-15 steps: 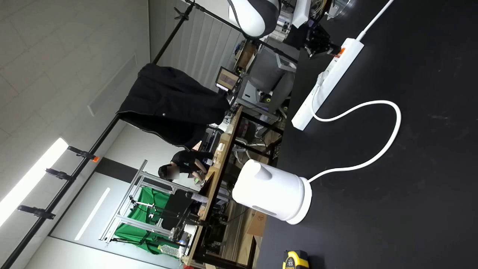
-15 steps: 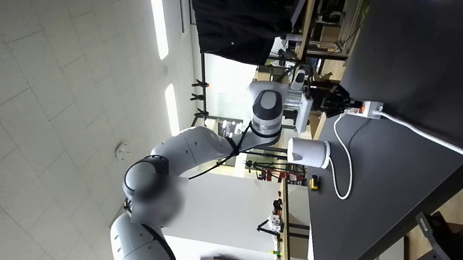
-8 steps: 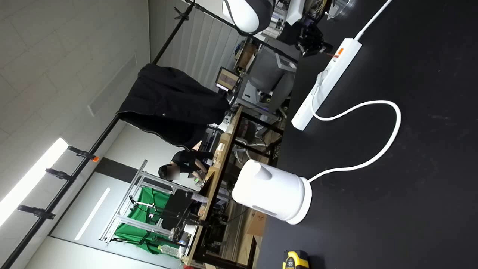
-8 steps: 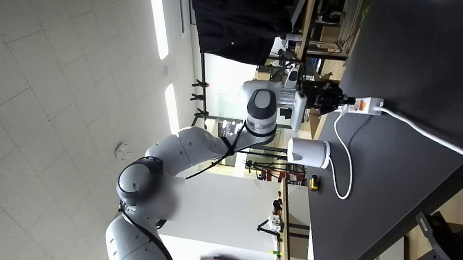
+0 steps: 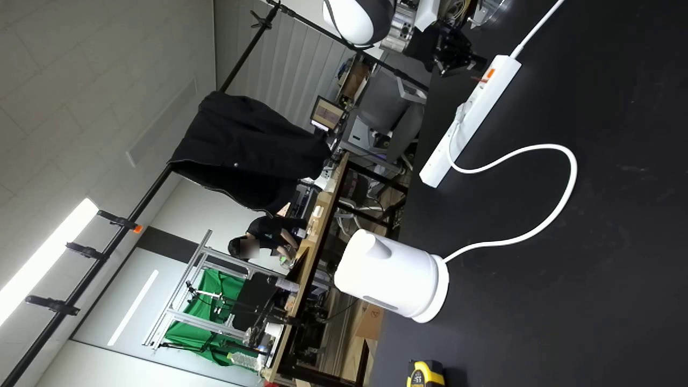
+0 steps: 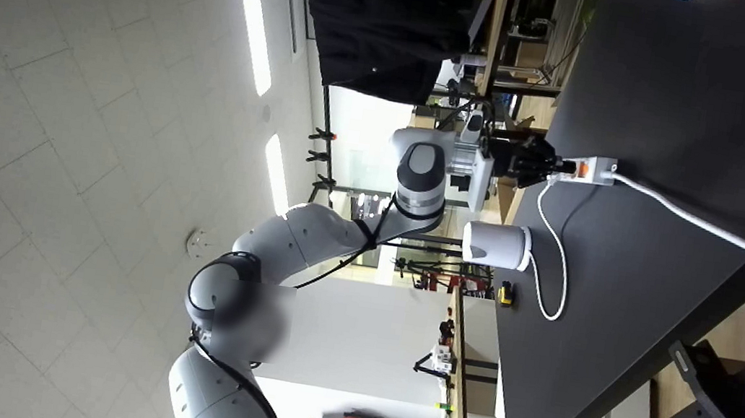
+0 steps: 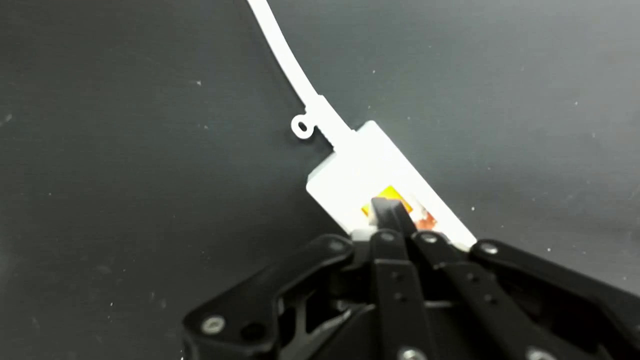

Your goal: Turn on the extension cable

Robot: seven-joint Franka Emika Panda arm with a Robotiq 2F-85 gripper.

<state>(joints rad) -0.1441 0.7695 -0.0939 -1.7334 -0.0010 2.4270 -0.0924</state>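
The extension cable is a long white power strip lying on the dark table; it shows in both exterior views and in the wrist view. Its orange switch sits near the cord end and also shows in the wrist view, partly covered by the fingertips. My gripper is shut with nothing between its fingers. Its tips are right at the switch, just above it; I cannot tell if they touch. The gripper also shows in an exterior view and in the wrist view.
A white kettle stands on the table, its white cord looping to a plug in the strip. A yellow and black tape measure lies beyond the kettle. The strip's own cord runs off its end.
My gripper was at the switch, drew back up off the strip, and has now come down toward the switch again. The strip has shifted very slightly. The kettle has not moved.
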